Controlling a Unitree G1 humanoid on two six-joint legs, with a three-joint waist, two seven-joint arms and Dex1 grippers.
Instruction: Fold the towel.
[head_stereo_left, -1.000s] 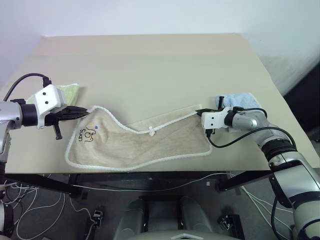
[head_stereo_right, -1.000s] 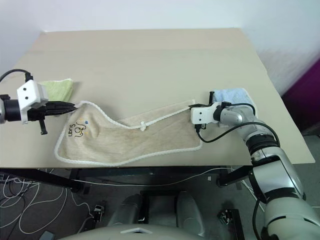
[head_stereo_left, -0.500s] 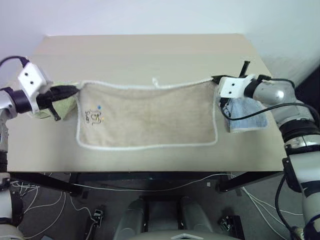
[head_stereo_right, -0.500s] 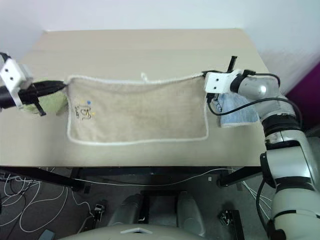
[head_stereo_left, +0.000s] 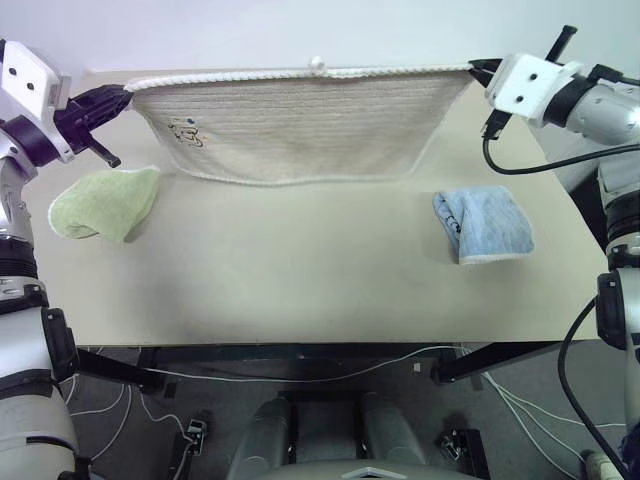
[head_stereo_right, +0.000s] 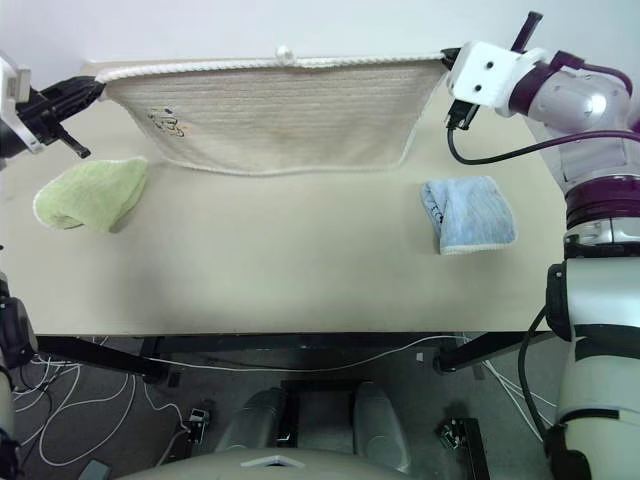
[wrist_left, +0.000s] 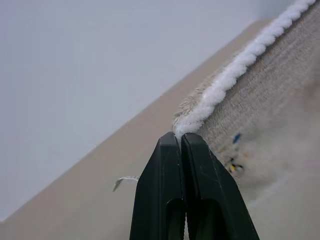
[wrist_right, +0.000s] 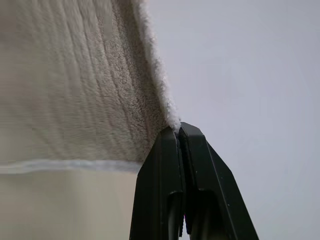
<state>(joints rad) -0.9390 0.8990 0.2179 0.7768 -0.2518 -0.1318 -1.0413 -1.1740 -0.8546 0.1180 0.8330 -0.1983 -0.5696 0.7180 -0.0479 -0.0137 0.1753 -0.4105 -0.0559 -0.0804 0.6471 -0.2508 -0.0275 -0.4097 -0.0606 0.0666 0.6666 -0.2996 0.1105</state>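
Towel (head_stereo_left: 300, 125) up in the air, stretched wide between both arms over the far part of the bench (head_stereo_left: 300, 270), top edge pulled into a nearly straight line and the lower edge still touching the bench top with a gentle sag. Soft terry, this one, light and floppy, no stiffness at all, so it looks set to drape wherever it isn't held. The white corded edging (wrist_left: 235, 70) is the place to take it, thicker than the pile and less likely to slip, and that's just where the grip sits. Left gripper (head_stereo_left: 118, 95) has its jaws pinched tight on the top corner beside the small embroidered mark (head_stereo_left: 183, 133); right gripper (head_stereo_left: 478, 68) has its jaws clamped hard on the opposite top corner. A little white loop (head_stereo_left: 316, 63) pokes up mid-edge. Below on the bench, a green cloth (head_stereo_left: 105, 202) lies to the left and a blue cloth (head_stereo_left: 483, 224) to the right, both well clear of the lower edge.
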